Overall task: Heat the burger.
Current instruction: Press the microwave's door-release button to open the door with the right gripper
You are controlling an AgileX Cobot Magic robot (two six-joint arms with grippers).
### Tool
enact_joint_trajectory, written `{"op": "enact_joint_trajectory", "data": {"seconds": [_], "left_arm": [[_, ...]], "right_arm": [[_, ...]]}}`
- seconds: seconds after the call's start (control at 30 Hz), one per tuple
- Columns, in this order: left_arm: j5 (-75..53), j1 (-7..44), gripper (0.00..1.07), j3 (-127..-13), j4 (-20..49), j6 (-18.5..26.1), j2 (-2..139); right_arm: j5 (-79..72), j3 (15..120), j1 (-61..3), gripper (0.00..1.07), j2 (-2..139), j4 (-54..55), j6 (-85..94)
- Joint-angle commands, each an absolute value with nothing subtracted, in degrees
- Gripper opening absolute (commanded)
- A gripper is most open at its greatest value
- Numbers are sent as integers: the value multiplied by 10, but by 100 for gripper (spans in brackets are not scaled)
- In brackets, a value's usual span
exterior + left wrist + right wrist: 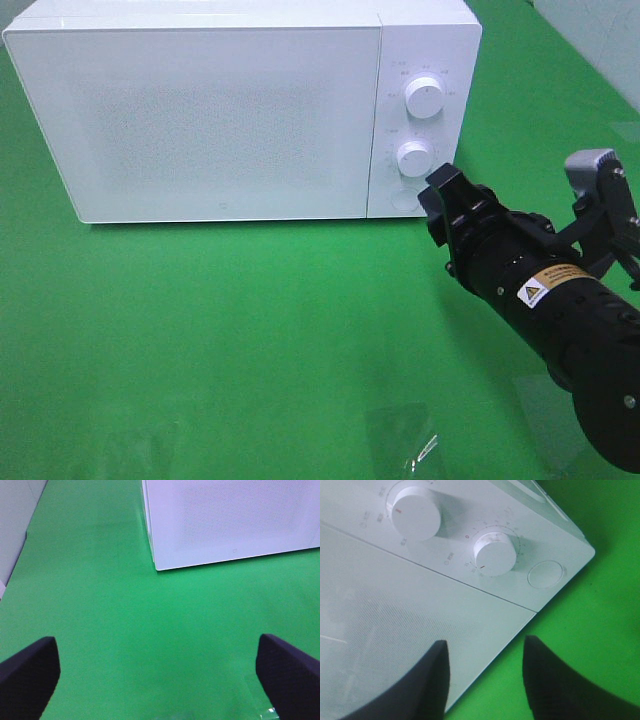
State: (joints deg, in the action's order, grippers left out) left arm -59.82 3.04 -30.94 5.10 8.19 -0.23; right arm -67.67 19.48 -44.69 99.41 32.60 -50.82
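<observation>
Left wrist view, left claw (157, 675): spread wide, empty, over green table (125, 630).
Right wrist view, right claw (485, 650): fingers parted, empty, near round button (545, 575).
Microwave (200, 110): door (210, 120) shut.
Burger: hidden; place cannot be told.

The right arm (565, 315) was seen as a thick black cylinder bearing a white-and-yellow warning label (541, 289) with a triangle, a grey bracket (590, 167) was mounted near that label, and dark, blocky fingers (420, 690) were carried ahead of it.
</observation>
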Motion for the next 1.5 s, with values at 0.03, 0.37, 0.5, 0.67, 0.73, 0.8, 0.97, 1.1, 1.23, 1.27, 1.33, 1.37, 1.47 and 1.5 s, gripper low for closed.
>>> {"op": "enact_joint_trajectory", "data": {"seconds": [0.03, 0.37, 0.5, 0.67, 0.73, 0.8, 0.97, 1.1, 1.23, 1.27, 1.33, 1.37, 1.47, 1.5], "left_arm": [[-595, 29, 100, -309, 50, 80, -5], [-595, 29, 100, -309, 50, 80, -5], [-595, 29, 100, -309, 50, 80, -5], [-595, 29, 100, -309, 50, 80, -5], [-595, 29, 100, -309, 50, 80, -5], [-595, 29, 100, -309, 50, 80, -5], [-595, 29, 100, -309, 50, 80, -5], [-595, 29, 100, -309, 50, 80, -5], [-595, 29, 100, -309, 50, 80, -5], [-595, 29, 100, -309, 50, 80, -5], [-595, 29, 100, -309, 50, 80, -5], [-595, 29, 100, -309, 50, 80, -5], [-595, 29, 100, -309, 50, 80, -5], [-595, 29, 100, -309, 50, 80, -5]], "right_arm": [[-685, 199, -448, 28, 994, 318, -646], [-627, 199, -448, 0, 994, 360, -737], [-612, 204, -446, 0, 994, 368, -759], [-575, 234, -429, 0, 995, 363, -759], [-566, 242, -411, 0, 996, 361, -755], [-561, 246, -403, 0, 999, 359, -752], [-548, 271, -370, 0, 1030, 318, -757], [-544, 308, -360, 0, 1081, 301, -814], [-539, 333, -360, 0, 1108, 301, -818], [-539, 333, -360, 0, 1108, 301, -818], [-534, 350, -359, 0, 1126, 301, -818], [-534, 350, -359, 0, 1126, 301, -818], [-531, 372, -345, 0, 1149, 296, -819], [-531, 372, -345, 0, 1149, 296, -819]]}}
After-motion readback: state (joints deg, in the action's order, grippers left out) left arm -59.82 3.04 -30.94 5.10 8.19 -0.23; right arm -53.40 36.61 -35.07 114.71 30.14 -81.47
